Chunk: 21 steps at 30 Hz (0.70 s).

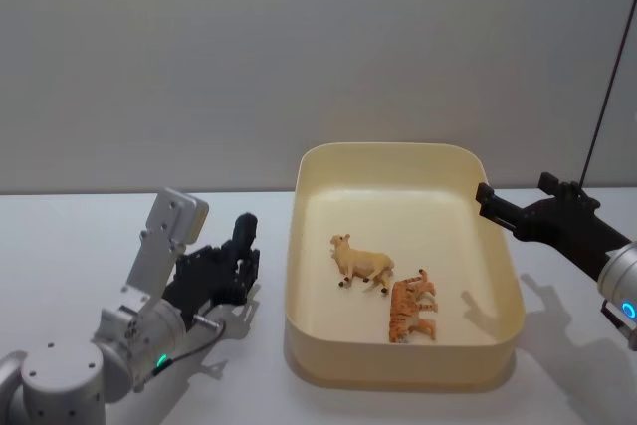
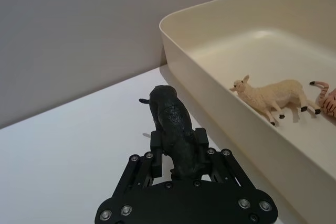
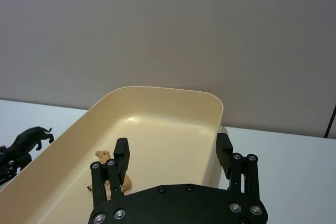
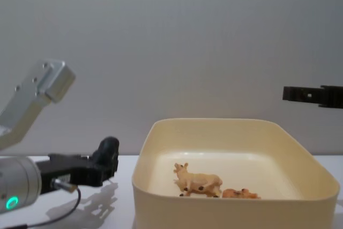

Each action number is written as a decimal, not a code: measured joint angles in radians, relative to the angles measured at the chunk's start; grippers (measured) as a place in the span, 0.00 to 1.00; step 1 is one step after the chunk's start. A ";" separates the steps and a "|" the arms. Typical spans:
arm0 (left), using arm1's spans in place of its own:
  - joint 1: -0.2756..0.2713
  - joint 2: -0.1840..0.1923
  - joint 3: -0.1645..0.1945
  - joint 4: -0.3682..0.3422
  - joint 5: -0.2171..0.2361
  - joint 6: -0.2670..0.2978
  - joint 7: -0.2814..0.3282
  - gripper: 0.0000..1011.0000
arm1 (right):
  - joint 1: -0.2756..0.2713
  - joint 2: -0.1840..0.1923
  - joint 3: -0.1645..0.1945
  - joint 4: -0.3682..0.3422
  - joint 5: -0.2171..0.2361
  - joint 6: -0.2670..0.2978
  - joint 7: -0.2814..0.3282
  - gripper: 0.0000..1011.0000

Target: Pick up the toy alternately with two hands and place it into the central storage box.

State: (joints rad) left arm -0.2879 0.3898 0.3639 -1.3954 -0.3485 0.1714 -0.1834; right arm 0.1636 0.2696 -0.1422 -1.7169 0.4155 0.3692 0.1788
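The left gripper (image 1: 242,246) sits low over the table's left part, beside the storage box — its fingers (image 2: 156,141) clamped on a dark toy, the silver arm (image 1: 109,345) with its green ring light angling back toward the front left corner. The right gripper (image 1: 485,194) hangs raised near the right edge — its fingers (image 3: 122,153) spread wide apart, holding nothing.

Plain grey wall (image 1: 299,47) behind white table (image 1: 80,236); soft even light.
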 joint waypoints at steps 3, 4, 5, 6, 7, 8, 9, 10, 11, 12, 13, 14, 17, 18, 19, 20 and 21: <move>-0.009 0.002 -0.006 -0.015 0.005 0.010 -0.006 0.34 | 0.000 0.000 0.000 0.000 0.000 0.000 0.000 0.99; -0.013 0.002 -0.007 -0.017 0.007 0.012 -0.009 0.34 | 0.000 0.000 0.000 0.000 0.000 0.000 0.000 0.99; -0.020 0.002 -0.010 -0.022 0.010 0.017 -0.021 0.34 | 0.000 0.000 0.000 0.000 0.000 0.000 0.000 0.99; -0.024 0.002 -0.011 -0.023 0.012 0.019 -0.028 0.34 | 0.000 0.000 0.000 0.000 0.000 0.000 0.000 0.99; -0.030 0.002 -0.013 -0.024 0.014 0.022 -0.034 0.34 | 0.000 0.000 0.000 0.000 0.000 0.000 0.000 0.99; -0.037 0.001 -0.015 -0.024 0.017 0.026 -0.048 0.34 | 0.000 0.000 0.000 0.000 0.000 0.000 0.000 0.99; -0.044 0.000 -0.017 -0.024 0.019 0.028 -0.056 0.34 | 0.000 0.000 0.000 0.000 0.000 0.000 0.000 0.99; -0.058 -0.002 -0.020 -0.023 0.024 0.032 -0.077 0.34 | 0.000 0.000 0.000 0.000 0.000 0.000 0.000 0.99; -0.062 -0.002 -0.020 -0.021 0.026 0.034 -0.083 0.34 | 0.000 0.000 0.000 0.000 0.000 0.000 0.000 0.99; -0.072 -0.004 -0.022 -0.017 0.029 0.036 -0.097 0.34 | 0.000 0.000 0.000 0.000 0.000 0.000 0.000 0.99; -0.079 -0.006 -0.023 -0.013 0.032 0.038 -0.108 0.34 | 0.000 0.000 0.000 0.000 0.000 0.000 0.000 0.99; -0.087 -0.007 -0.025 -0.009 0.036 0.041 -0.122 0.34 | 0.000 0.000 0.000 0.000 0.000 0.000 0.000 0.99; -0.135 -0.017 -0.031 0.022 0.054 0.047 -0.181 0.34 | 0.000 0.000 0.000 0.000 0.000 0.000 0.000 0.99; -0.145 -0.019 -0.032 0.029 0.057 0.048 -0.198 0.34 | 0.000 0.000 0.000 0.000 0.000 0.000 0.000 0.99; -0.155 -0.022 -0.033 0.037 0.061 0.048 -0.210 0.34 | 0.000 0.000 0.000 0.000 0.000 0.000 0.000 0.99; -0.165 -0.024 -0.034 0.045 0.064 0.048 -0.223 0.34 | 0.000 0.000 0.000 0.000 0.000 0.000 0.000 0.99; -0.188 -0.031 -0.036 0.066 0.071 0.048 -0.248 0.34 | 0.000 0.000 0.000 0.000 0.000 0.000 0.000 0.99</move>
State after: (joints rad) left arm -0.4764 0.3585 0.3280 -1.3299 -0.2773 0.2195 -0.4314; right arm 0.1636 0.2696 -0.1422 -1.7169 0.4155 0.3693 0.1789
